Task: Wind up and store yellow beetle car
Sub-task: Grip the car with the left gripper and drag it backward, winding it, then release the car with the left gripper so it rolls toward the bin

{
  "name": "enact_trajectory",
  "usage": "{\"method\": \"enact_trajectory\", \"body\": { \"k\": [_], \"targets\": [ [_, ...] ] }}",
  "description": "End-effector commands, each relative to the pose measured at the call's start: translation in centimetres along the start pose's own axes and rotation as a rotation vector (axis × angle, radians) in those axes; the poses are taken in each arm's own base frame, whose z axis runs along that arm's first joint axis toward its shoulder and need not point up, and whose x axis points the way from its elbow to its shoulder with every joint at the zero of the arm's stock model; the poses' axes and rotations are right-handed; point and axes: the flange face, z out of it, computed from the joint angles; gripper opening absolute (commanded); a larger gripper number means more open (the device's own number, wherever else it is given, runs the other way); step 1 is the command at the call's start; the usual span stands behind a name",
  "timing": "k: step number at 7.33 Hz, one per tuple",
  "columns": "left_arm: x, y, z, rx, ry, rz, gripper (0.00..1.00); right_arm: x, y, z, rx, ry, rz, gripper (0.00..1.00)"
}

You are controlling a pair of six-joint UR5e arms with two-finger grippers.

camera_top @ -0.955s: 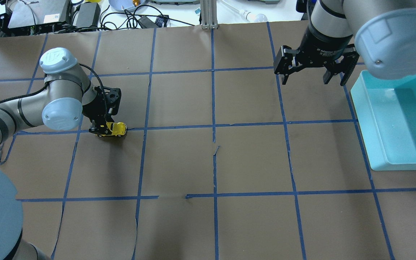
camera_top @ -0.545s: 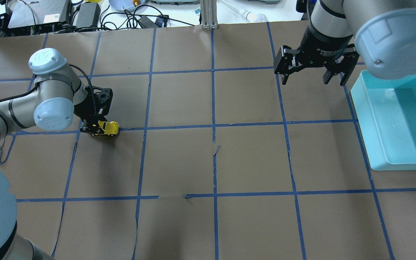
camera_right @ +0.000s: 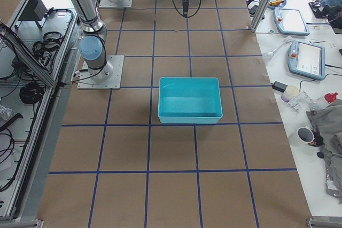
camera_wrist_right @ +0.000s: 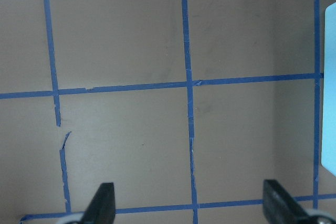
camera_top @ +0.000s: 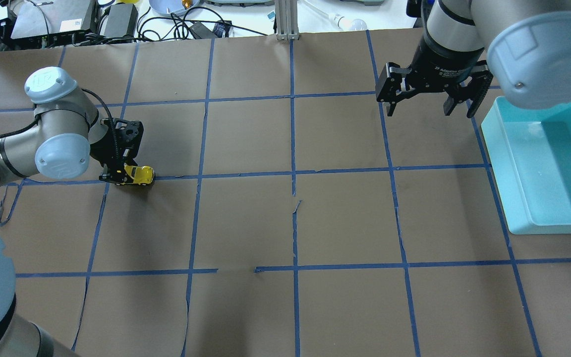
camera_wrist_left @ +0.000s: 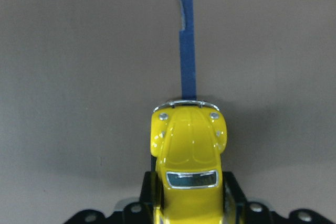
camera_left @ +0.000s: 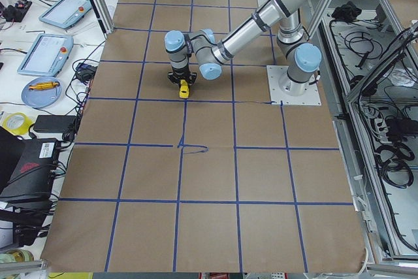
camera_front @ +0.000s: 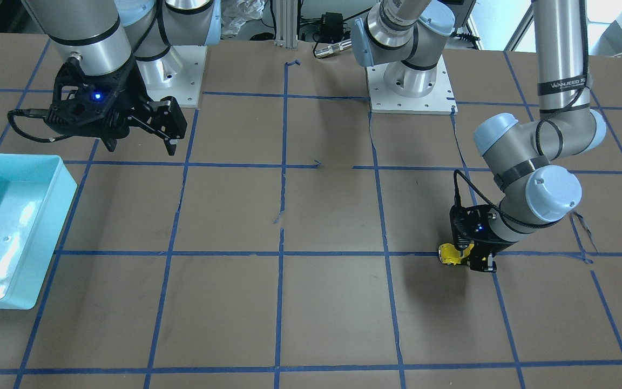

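The yellow beetle car (camera_top: 139,174) sits on the brown table on a blue tape line at the left. My left gripper (camera_top: 119,176) is shut on its rear end, low at the table. It also shows in the front view (camera_front: 451,255), the left view (camera_left: 184,87) and the left wrist view (camera_wrist_left: 190,150), nose pointing away along the tape. My right gripper (camera_top: 430,105) is open and empty, held above the table at the far right, next to the bin.
A light blue bin (camera_top: 518,188) stands at the right edge, also seen in the front view (camera_front: 30,216) and right view (camera_right: 189,118). Blue tape lines grid the brown paper. Cables and boxes (camera_top: 67,20) lie beyond the far edge.
My left gripper has dragged the yellow car leftward along the tape line over the last second. The right arm has not moved.
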Motion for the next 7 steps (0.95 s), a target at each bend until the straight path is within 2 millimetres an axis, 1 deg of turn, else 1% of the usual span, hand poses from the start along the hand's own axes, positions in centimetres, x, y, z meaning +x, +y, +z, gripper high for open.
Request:
{"method": "enact_trajectory", "body": {
  "k": [1, 2, 3, 5, 7],
  "targets": [
    [0.0, 0.3, 0.0, -0.002, 0.000, -0.009, 0.53, 0.0, 0.0, 0.0, 0.000, 0.000, 0.000, 1.00],
    [0.0, 0.3, 0.0, -0.002, 0.000, -0.012, 0.81, 0.0, 0.0, 0.0, 0.000, 0.000, 0.000, 1.00],
    [-0.1, 0.3, -0.6, -0.007, -0.011, -0.015, 1.00, 0.0, 0.0, 0.1, -0.001, 0.000, 0.000, 1.00],
    [-0.3, 0.4, -1.6, -0.012, -0.027, -0.019, 1.00, 0.0, 0.0, 0.0, 0.000, 0.000, 0.000, 1.00],
    [-0.3, 0.4, -1.6, -0.013, -0.028, -0.019, 1.00, 0.0, 0.0, 0.0, 0.000, 0.000, 0.000, 1.00]
  ]
}}
